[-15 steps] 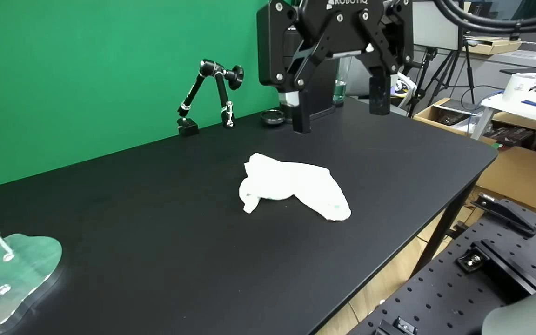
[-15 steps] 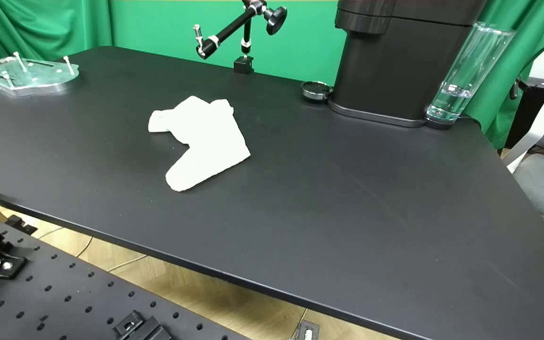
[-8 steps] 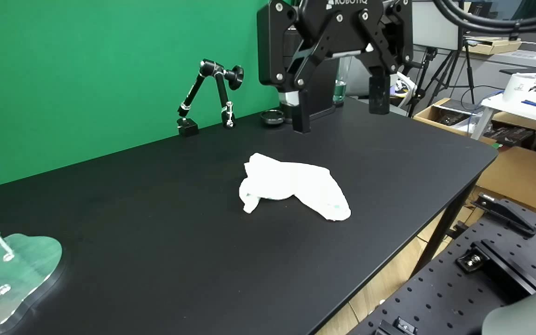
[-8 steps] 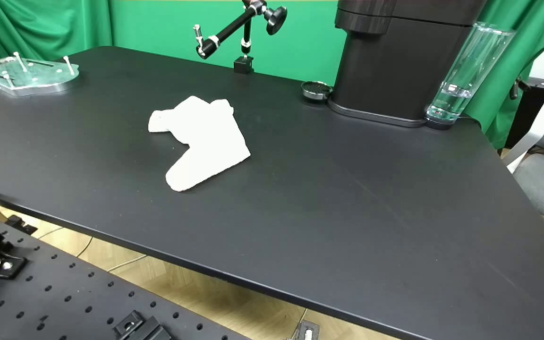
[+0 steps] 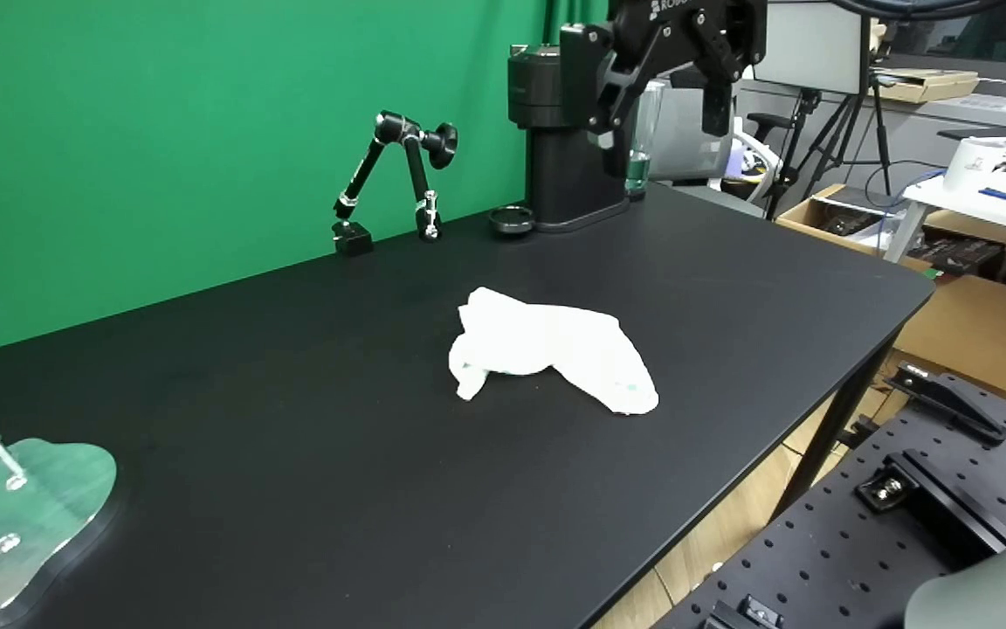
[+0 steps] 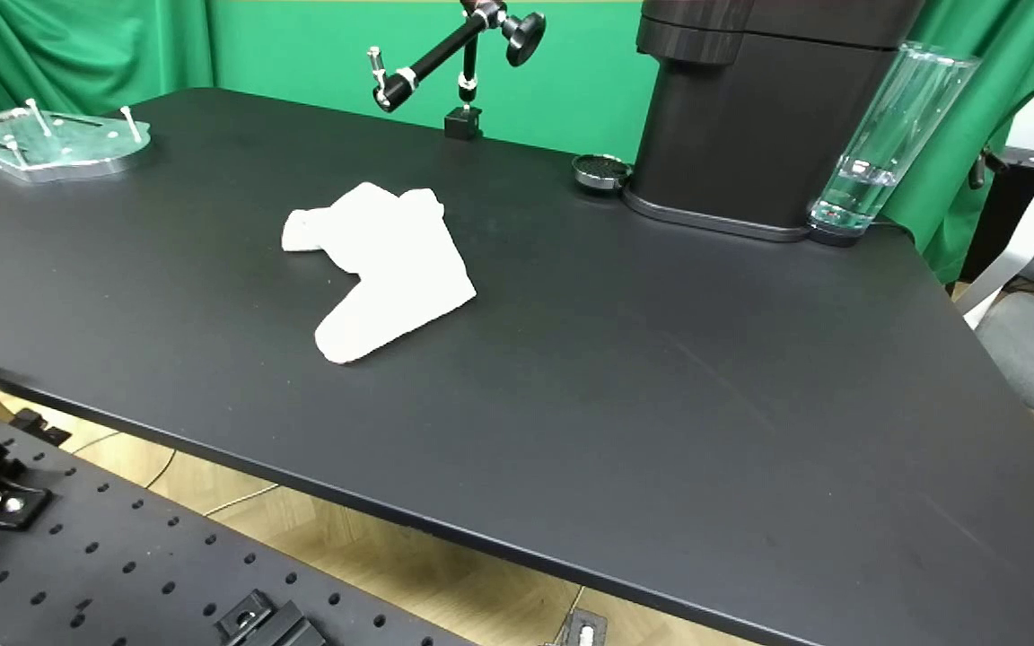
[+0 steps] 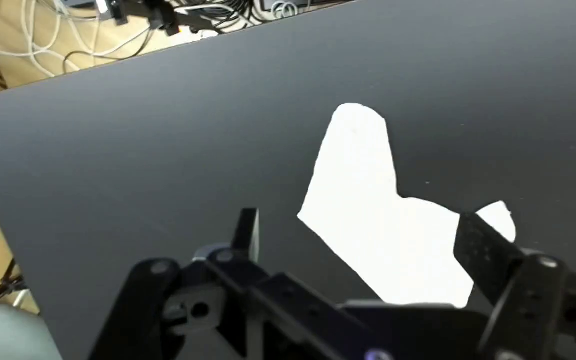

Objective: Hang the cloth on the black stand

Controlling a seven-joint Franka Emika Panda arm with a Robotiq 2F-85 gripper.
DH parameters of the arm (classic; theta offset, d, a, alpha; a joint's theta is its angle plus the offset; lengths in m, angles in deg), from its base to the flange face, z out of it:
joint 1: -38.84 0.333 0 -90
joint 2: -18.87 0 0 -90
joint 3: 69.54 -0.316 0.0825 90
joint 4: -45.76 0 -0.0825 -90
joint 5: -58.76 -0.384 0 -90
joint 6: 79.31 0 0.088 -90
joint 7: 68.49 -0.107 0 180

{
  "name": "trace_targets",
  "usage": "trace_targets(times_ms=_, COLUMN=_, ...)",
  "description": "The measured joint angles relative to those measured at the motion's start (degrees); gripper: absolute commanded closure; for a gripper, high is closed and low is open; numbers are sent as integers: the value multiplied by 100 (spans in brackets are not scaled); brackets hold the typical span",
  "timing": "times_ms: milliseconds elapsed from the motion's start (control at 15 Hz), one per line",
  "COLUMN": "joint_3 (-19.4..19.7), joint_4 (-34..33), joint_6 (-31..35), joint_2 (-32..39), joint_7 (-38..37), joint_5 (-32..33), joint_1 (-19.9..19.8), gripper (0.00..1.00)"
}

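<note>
"Plate (image 5: 66,485) at the near left, in an exterior view; do you get it on your feed?"

"I do: clear and greenish, on the black worktop (image 5: 311,454), with pale pegs (image 5: 3,460) sticking up from it. At the near right I have a perforated board (image 5: 817,542), apart from the worktop's edge."

"And the cloth (image 5: 547,341)?"

"Farther in, near the middle: white, bent and bunched, lying on the worktop. My end effector (image 5: 666,138) hangs up in the air, to the right, its two fingers (image 7: 483,250) spread wide. One overlaps the cloth in my wrist view, but from outside I see them well apart."

"What about the far side?"

"The black stand (image 5: 416,166) is there, jointed and folded over at the top, close to the green backdrop (image 5: 206,148). Right of it I get a small round dish (image 5: 512,220), then a tall black machine (image 5: 560,170) with a clear tank (image 5: 641,157) beside it, some liquid low inside."
</note>
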Motion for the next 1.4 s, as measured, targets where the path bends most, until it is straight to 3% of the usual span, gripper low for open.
trace_targets(times_ms=133, joint_3=185, joint_4=-51, joint_6=29, joint_2=283, joint_7=594, joint_5=350, joint_1=-64, gripper=0)
trace_targets(times_ms=400, joint_3=606, joint_4=-306, joint_6=84, joint_2=890, joint_7=1804, joint_5=451, joint_1=59, gripper=0)
trace_targets(times_ms=733, joint_3=669, joint_4=-449, joint_6=117, joint_2=1104, joint_7=1982, joint_5=473, joint_1=124, gripper=0)
trace_targets(times_ms=1133, joint_3=887, joint_4=-335, joint_6=1390, joint_2=1418, joint_7=2375, joint_5=984, joint_1=124, gripper=0)
trace_targets(times_ms=1400, joint_3=1464, joint_4=-497, joint_6=1933, joint_2=2218, joint_7=3928, joint_5=580, joint_1=176, gripper=0)
